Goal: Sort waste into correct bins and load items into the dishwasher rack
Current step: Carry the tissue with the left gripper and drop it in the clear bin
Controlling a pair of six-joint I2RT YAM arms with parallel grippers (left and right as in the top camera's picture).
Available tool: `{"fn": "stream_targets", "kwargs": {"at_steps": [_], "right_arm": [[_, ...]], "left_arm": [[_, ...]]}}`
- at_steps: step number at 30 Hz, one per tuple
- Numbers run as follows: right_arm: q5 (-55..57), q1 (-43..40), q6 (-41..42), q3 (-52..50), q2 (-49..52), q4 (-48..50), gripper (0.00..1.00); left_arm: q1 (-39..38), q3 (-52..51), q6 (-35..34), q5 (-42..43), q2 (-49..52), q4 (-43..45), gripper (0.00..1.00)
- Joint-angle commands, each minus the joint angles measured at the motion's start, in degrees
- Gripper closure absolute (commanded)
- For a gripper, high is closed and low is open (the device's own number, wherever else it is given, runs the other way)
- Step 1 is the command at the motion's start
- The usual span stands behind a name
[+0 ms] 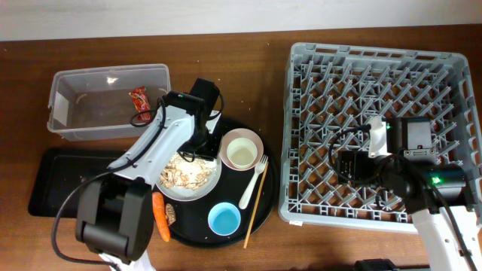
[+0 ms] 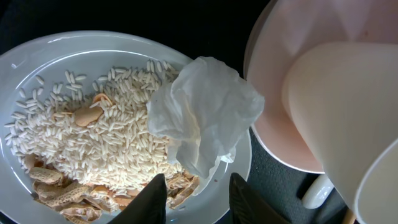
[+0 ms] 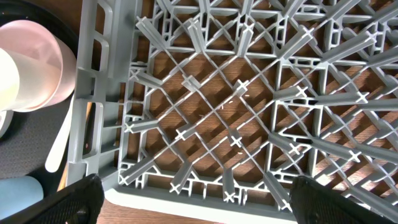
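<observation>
A crumpled white tissue [image 2: 205,112] lies on the white plate [image 2: 37,56], over the beige food scraps [image 2: 93,137]. My left gripper [image 2: 198,200] hovers low over the plate's edge just short of the tissue, closing, with only plate between its fingers. Overhead, the left gripper [image 1: 199,143] hides the tissue. The red wrapper [image 1: 139,103] lies in the clear tub [image 1: 75,79]. Beside the plate, the pink bowl [image 1: 253,138] holds the white cup [image 1: 241,155]. My right gripper [image 3: 200,202] hangs wide open above the grey rack [image 3: 205,124], near its middle.
The round black tray [image 1: 263,218] also carries a blue cup [image 1: 224,219], a white fork [image 1: 254,183], chopsticks [image 1: 256,214], a carrot [image 1: 160,216] and a brown scrap [image 1: 172,214]. The shallow black rectangular tray [image 1: 56,181] lies at the left, under the tub.
</observation>
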Motion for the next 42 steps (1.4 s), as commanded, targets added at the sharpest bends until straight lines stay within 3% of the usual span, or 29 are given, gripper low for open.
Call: {"fn": "stream_targets", "kwargs": {"at_steps": [1,13,17,21,24,31,35,42], "right_arm": [[-0.09,-0.46,0.46,1.27,0.09,-0.04,0.02],[-0.09,-0.46,0.46,1.27,0.09,-0.04,0.02],[-0.07,-0.46,0.44,1.27,0.09,-0.04,0.02],[-0.09,-0.46,0.44,1.27,0.09,-0.04,0.02],[-0.07,-0.46,0.46,1.27,0.09,-0.04,0.01],[-0.09,-0.46,0.44,1.27,0.09,-0.04,0.02],[-0.09,-0.46,0.44,1.27,0.09,-0.04,0.02],[-0.07,-0.46,0.44,1.27,0.09,-0.07,0.02]], "left_arm": [[-0.07,-0.55,0.46,-0.81,1.31,0.15,0.81],[-0.13,-0.66,0.46,-0.76,3.37,1.18,0.82],[-0.44,-0.66,0.48,-0.42,4.74,0.72,0.93],[-0.42,0.15,0.48,-0.5,4.72,0.66,0.95],[-0.44,2.58,0.48,-1.7,4.72,-1.64,1.0],[-0.02,14.53,0.48,-8.33,4.72,-12.83,1.0],[2.75,23.3,0.46,-10.82,4.72,-17.49,0.99],[13.64,26.21,0.22,-10.88,4.74,-13.57,1.0]]}}
